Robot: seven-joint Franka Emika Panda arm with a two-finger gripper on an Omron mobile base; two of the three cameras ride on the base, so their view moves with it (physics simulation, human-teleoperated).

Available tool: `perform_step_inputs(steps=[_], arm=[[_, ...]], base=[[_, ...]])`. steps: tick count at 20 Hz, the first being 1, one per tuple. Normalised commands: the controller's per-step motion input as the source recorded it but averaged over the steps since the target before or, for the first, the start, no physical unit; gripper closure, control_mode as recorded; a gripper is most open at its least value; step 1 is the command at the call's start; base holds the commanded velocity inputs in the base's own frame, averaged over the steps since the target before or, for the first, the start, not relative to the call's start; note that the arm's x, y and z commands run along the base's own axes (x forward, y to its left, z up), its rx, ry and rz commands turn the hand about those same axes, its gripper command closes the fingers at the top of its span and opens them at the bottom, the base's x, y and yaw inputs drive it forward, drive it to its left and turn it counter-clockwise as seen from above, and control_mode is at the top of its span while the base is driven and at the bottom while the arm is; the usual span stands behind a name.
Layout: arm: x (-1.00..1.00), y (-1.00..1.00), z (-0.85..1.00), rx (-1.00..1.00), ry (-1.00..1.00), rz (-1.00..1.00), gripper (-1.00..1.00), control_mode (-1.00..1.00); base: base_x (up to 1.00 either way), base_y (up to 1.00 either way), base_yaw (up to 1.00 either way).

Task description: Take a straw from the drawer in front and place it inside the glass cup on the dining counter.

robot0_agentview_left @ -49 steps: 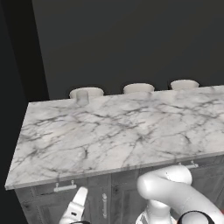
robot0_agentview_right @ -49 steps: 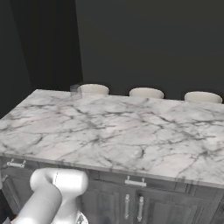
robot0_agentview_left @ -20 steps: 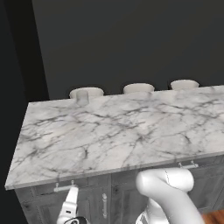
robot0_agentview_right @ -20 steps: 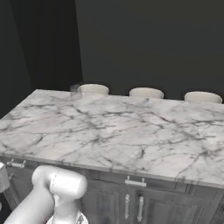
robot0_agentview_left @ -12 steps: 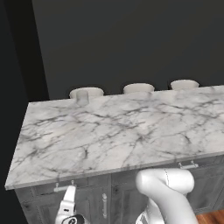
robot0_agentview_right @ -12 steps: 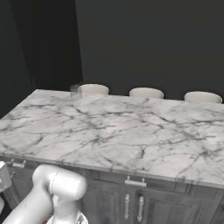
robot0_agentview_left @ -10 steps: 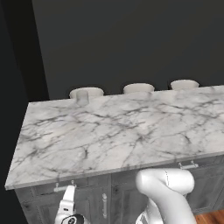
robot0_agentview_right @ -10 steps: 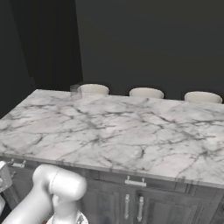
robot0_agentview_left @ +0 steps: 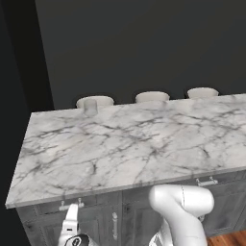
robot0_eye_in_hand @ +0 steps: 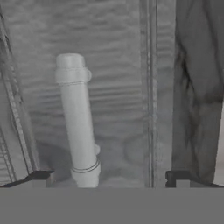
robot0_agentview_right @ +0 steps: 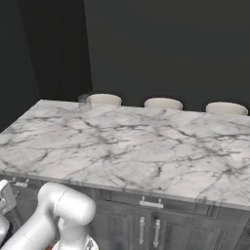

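From the left base camera, the long white-grey marble dining counter (robot0_agentview_left: 129, 144) with dark veins runs across the frame. The small clear glass cup (robot0_agentview_left: 90, 106) stands at its far left corner, in front of the nearest of three round pale stool seats (robot0_agentview_left: 94, 101). Under the counter's left end, the white arm's gripper (robot0_agentview_left: 71, 226) hangs just below the short silver bar handle (robot0_agentview_left: 70, 205) of the closed dark grey wood-grain drawer (robot0_agentview_left: 77, 205).

From the right base camera, the cup (robot0_agentview_right: 84, 103) again marks the far left corner of the marble slab (robot0_agentview_right: 127, 146), and the arm's hand is cut off by the left edge.

The hand camera faces the drawer front (robot0_eye_in_hand: 105, 87) at close range, its dark fingertips (robot0_eye_in_hand: 41, 177) spread wide to either side of the silver handle (robot0_eye_in_hand: 78, 122), not touching it.
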Motion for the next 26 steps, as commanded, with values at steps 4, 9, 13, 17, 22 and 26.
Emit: perform_step_inputs(steps=[4, 9, 13, 17, 22, 26], arm=[[0.21, 0.21, -0.31, -0.03, 0.0, 0.02, -1.0, -1.0], [0.28, 0.26, -0.31, -0.03, 0.0, 0.02, -1.0, -1.0], [0.24, 0.28, -0.28, -0.03, 0.0, 0.02, -1.0, -1.0], [0.18, 0.26, -0.24, -0.02, -0.01, 0.01, -1.0, -1.0], [0.31, 0.18, -0.04, -0.01, -0.03, 0.0, 1.0, -1.0], [0.19, 0.06, 0.0, 0.0, -0.01, 0.0, 1.0, -1.0]], base=[[0.0, 0.0, 0.0], [0.0, 0.0, 0.0], [0.0, 0.0, 0.0], [0.0, 0.0, 0.0], [0.0, 0.0, 0.0], [0.0, 0.0, 0.0]])
